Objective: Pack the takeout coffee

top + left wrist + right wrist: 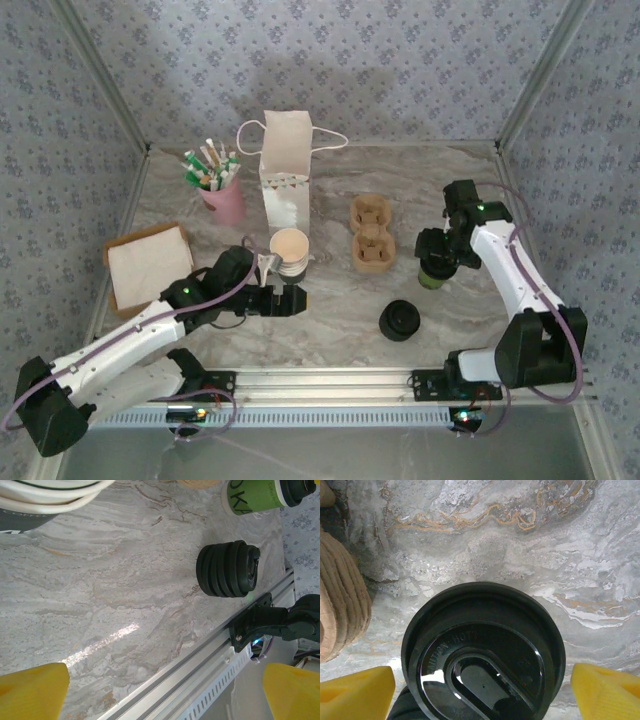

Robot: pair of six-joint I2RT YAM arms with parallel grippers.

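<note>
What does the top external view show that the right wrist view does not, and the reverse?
Top external: paper bag, pink sachet holder, napkins, cup stack, spare lids. Right wrist: raised lettering on the lid. Both: the takeout coffee, cardboard carrier, marble table.

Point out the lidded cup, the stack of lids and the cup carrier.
lidded cup (482,655): right wrist view, top of its lid.
stack of lids (227,569): left wrist view, side of the stack.
cup carrier (370,234): top view, ridge between its wells.
</note>
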